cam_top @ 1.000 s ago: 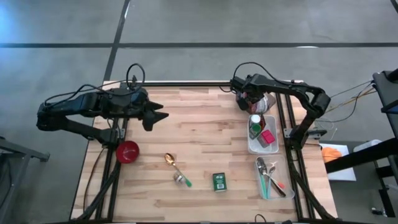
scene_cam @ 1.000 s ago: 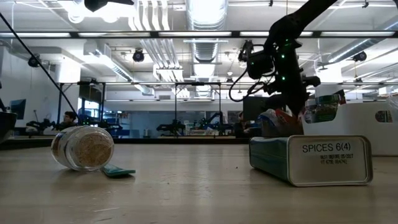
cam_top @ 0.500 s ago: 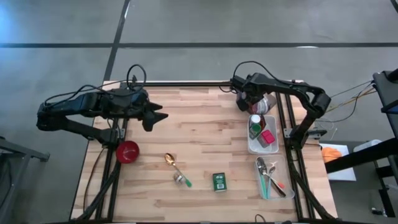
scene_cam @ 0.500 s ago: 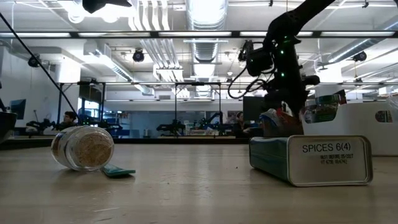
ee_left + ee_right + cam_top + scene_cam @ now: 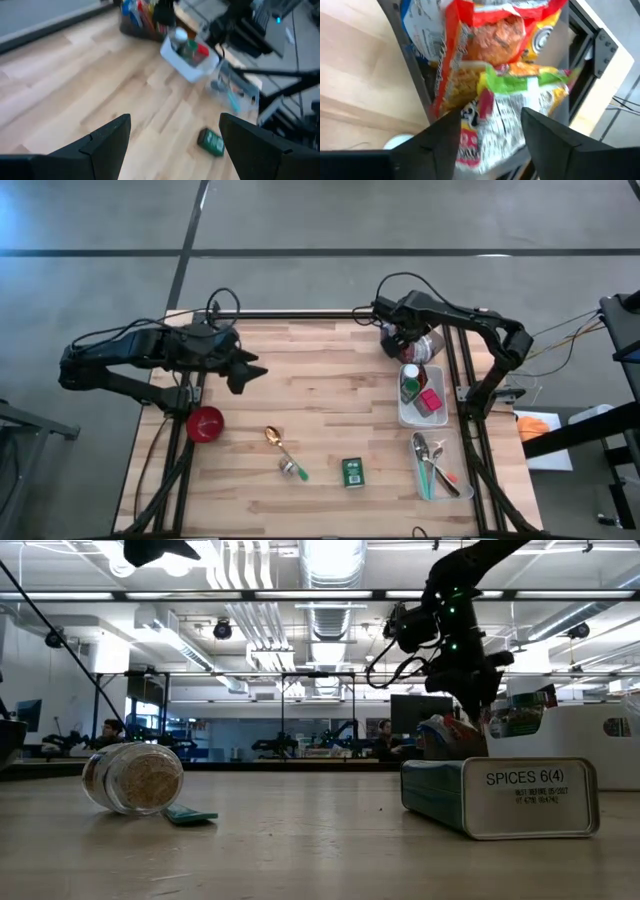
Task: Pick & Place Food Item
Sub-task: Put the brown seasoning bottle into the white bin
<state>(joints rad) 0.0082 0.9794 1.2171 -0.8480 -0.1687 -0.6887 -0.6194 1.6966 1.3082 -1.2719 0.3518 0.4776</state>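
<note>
High view: the right tool point(image 5: 402, 340) sits at the far right corner of the counter point(image 5: 320, 395), over the bin point(image 5: 428, 346) that holds the snack packets point(image 5: 424, 343). Compared with the frame a second ago, the arm has drawn slightly up and away from the bin. The left tool point(image 5: 252, 369) hangs over the left half of the counter, well apart from the red bowl point(image 5: 205, 423), the spoon point(image 5: 275, 440) and the green tin point(image 5: 352, 471).

Low view: the right tool point(image 5: 478, 700) stands just above the packets point(image 5: 445, 730) behind the tin marked SPICES point(image 5: 500, 795). A second ago it sat lower, down against them.

Left wrist view: the left tool point(image 5: 172, 142) stands wide and empty above bare wood, as it was before.

Right wrist view: the right tool point(image 5: 490, 132) has its fingers parted, and the orange noodle packet point(image 5: 490, 65) lies free beyond them in the bin, no longer pinched. The jaws were closed a second ago, so this looks like a release: the food item appears to be placed in the bin, and what probably remains is for the arm to clear away.
</note>
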